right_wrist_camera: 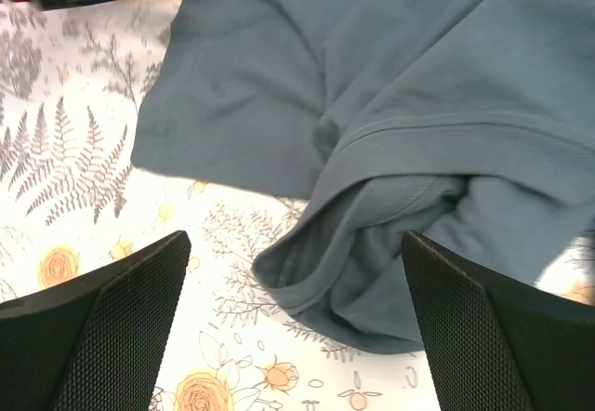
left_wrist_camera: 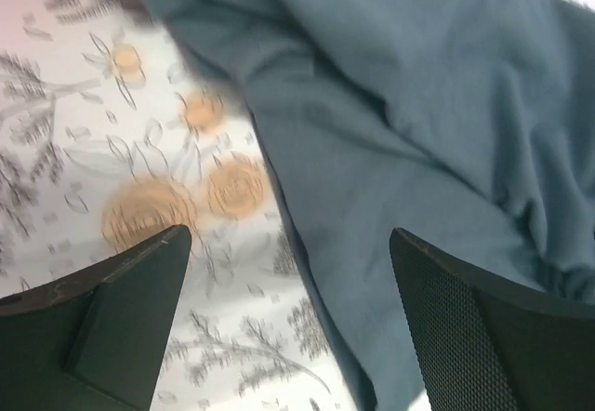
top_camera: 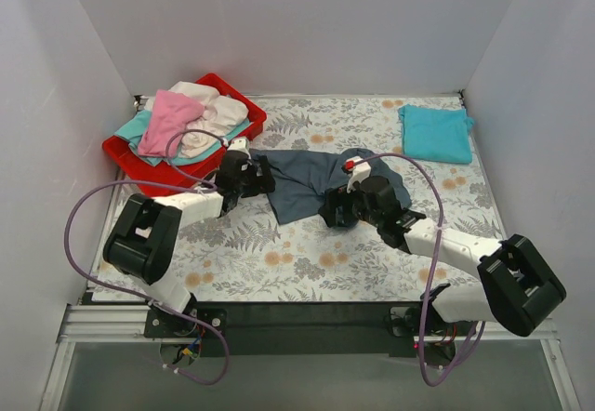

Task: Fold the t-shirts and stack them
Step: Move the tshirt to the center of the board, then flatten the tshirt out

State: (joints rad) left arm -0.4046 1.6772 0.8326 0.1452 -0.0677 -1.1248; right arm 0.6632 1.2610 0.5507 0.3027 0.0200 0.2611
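Observation:
A slate grey-blue t-shirt (top_camera: 302,180) lies crumpled in the middle of the floral table cover. My left gripper (top_camera: 247,175) is open over the shirt's left edge (left_wrist_camera: 390,132), its jaws straddling the cloth's border. My right gripper (top_camera: 340,208) is open just above a bunched sleeve (right_wrist_camera: 372,234) at the shirt's near right. Neither holds cloth. A folded turquoise t-shirt (top_camera: 437,133) lies at the back right. Pink (top_camera: 170,119), cream-white (top_camera: 216,113) and teal (top_camera: 137,130) shirts are piled in the red tray.
The red plastic tray (top_camera: 139,171) stands at the back left, close behind my left gripper. White walls close in the table on three sides. Purple cables loop off both arms.

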